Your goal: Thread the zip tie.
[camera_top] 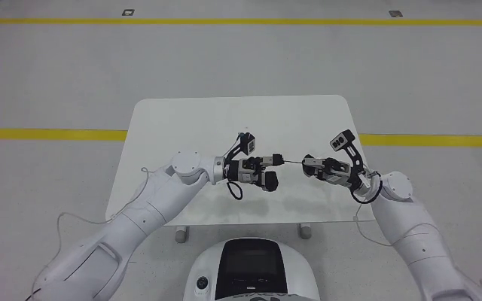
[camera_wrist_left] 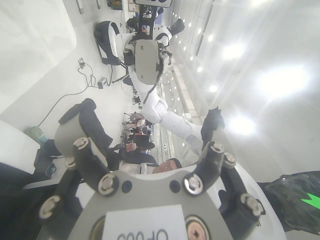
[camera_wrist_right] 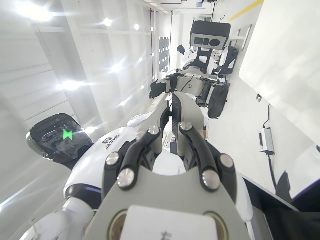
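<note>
In the top view a thin black zip tie runs level in the air between my two grippers, above the white table. My right gripper is shut on one end of it. In the right wrist view its fingers lie pressed close together. My left gripper faces it, open, and the tie's free tip reaches close to its far finger. The left wrist view shows the left gripper with its black-tipped fingers spread wide and nothing between them. The right gripper hangs straight ahead of it.
The table's rounded edge lies to one side of both grippers. Bare table top spreads under and beyond them. A power brick and cables lie on the floor past the table.
</note>
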